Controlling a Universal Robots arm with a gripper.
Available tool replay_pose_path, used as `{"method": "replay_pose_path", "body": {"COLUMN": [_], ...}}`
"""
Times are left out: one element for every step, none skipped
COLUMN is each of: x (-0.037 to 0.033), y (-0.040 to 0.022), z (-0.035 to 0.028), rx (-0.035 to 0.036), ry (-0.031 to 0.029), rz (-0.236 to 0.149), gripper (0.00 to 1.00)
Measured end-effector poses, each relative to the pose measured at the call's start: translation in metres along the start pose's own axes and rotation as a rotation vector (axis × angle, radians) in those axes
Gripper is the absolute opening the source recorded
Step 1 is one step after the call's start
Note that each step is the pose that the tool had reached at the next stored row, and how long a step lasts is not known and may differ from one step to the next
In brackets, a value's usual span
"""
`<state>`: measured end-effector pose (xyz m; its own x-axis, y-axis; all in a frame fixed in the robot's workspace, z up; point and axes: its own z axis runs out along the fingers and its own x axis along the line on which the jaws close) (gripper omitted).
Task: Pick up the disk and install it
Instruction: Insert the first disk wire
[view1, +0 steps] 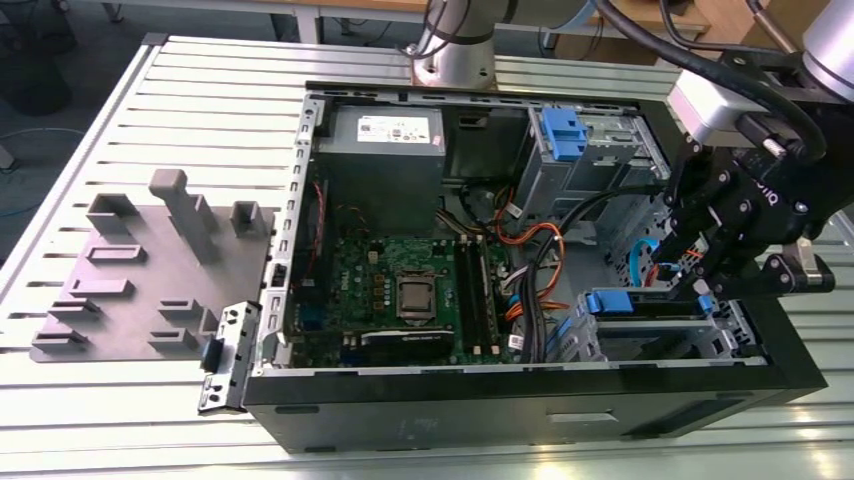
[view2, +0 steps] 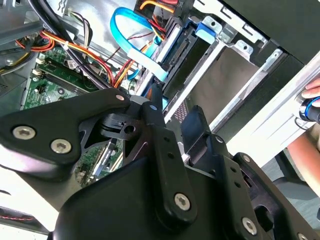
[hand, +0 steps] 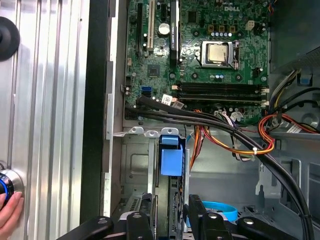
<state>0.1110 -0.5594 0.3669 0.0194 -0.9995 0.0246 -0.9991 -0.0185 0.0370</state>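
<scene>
One gripper (hand: 170, 202) low over disk (hand: 171, 161), standing on edge in drive cage (hand: 134, 167); I can't tell if clamped or loose.

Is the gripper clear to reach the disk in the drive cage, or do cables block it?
Likely yes: the gripper sits right over the disk, on edge in the drive cage; the black cables cross beyond its far end, not between them.
</scene>
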Motion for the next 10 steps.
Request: {"method": "replay_pose_path", "body": {"x": [-0.0006,-0.0010,-0.0016,-0.0024,-0.0036,-0.0052,-0.0073,-0.0093,-0.0110,-0.0124], "y": [-0.0016,-0.0044,-0.0072,-0.0093,-0.0104,-0.0106,-0.0107,-0.0108,-0.0110,-0.0115], "z": [0.0005,0.0010,0.0015,0.0022,0.0039,0.0056,0.0075,0.0092,0.0109,0.0126], "rx": [-0.0005,-0.0014,-0.0023,-0.0028,-0.0030,-0.0031,-0.0031,-0.0031,-0.0031,-0.0032], "ry": [0.0002,0.0004,0.0005,0.0006,0.0007,0.0007,0.0005,0.0006,0.0005,0.0005], "rz": [0.000,0.000,0.000,0.000,0.000,0.000,0.000,0.000,0.000,0.000], "gripper": [0.42,0.42,0.42,0.42,0.42,0.42,0.42,0.42,0.42,0.42]}}
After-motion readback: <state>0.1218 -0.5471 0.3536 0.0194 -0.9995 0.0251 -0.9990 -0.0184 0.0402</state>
